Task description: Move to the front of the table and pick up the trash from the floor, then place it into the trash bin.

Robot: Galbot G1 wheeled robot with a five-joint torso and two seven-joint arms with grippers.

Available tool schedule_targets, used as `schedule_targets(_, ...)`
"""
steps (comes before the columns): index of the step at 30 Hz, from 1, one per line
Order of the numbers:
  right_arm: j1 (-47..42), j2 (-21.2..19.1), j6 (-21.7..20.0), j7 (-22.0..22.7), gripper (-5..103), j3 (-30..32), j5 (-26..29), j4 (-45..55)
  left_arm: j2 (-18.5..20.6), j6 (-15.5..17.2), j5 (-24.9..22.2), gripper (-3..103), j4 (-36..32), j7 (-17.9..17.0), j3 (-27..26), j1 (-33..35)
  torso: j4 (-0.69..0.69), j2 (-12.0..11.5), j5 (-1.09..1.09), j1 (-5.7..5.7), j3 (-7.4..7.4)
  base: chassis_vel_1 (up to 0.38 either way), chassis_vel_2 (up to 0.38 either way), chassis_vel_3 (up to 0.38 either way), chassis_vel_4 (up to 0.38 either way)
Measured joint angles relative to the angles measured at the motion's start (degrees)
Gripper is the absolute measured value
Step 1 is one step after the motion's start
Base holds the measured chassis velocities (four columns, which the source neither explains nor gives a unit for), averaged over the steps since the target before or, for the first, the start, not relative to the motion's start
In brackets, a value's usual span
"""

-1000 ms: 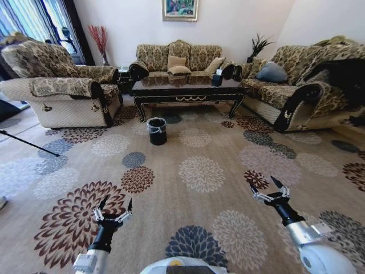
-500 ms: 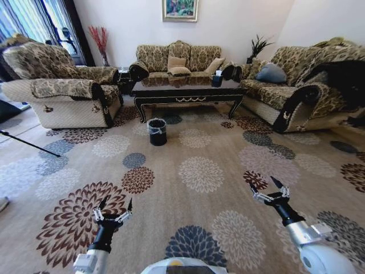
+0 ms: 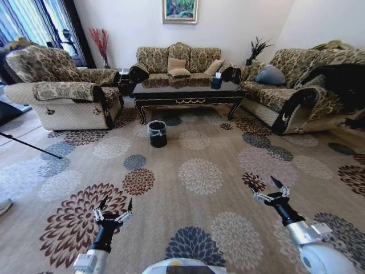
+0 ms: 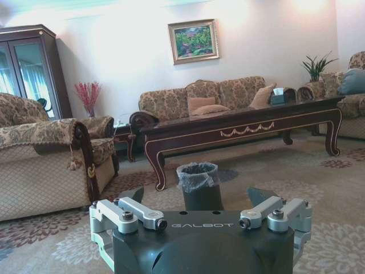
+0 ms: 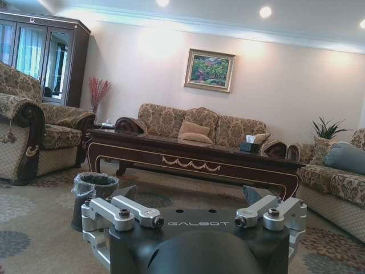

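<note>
The dark brown table [image 3: 188, 91] stands across the room in front of the back sofa, seen also as the table [image 4: 239, 123] and the table [image 5: 188, 154] in the wrist views. The black trash bin [image 3: 157, 132] with a clear liner sits on the carpet just before the table's left end; it shows as the bin [image 4: 198, 182] and the bin [image 5: 91, 197] too. The trash is out of view. My left gripper [image 3: 116, 204] and right gripper [image 3: 263, 184] hang low over the carpet, both open and empty, far from the bin.
An armchair [image 3: 63, 94] stands at the left and a long sofa [image 3: 296, 91] at the right. A dark tissue box [image 3: 217, 81] rests on the table. A thin black rod [image 3: 28, 144] lies at the far left. Patterned carpet stretches between me and the bin.
The whole head view has shifted slightly, so the camera has moved a little. Both grippers hold the same pose, open.
</note>
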Motion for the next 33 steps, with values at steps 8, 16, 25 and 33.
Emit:
schedule_targets(8,0.0,0.0,0.0,0.0,100,0.0,0.0,0.0,0.0,0.0,0.0,100,0.0,0.0,0.0,0.0,0.0,2.06,0.0,0.59,1.46,0.0,0.0,0.0,0.0)
schedule_targets(16,0.0,0.0,0.0,0.0,100,0.0,0.0,0.0,0.0,0.0,0.0,100,0.0,0.0,0.0,0.0,0.0,3.67,0.0,1.22,2.45,0.0,0.0,0.0,0.0)
schedule_targets(25,0.0,0.0,0.0,0.0,100,0.0,0.0,0.0,0.0,0.0,0.0,100,0.0,0.0,0.0,0.0,0.0,5.68,0.0,1.82,3.84,0.0,0.0,0.0,0.0)
schedule_targets(33,0.0,0.0,0.0,0.0,100,0.0,0.0,0.0,0.0,0.0,0.0,100,0.0,0.0,0.0,0.0,0.0,7.58,0.0,2.46,5.12,0.0,0.0,0.0,0.0)
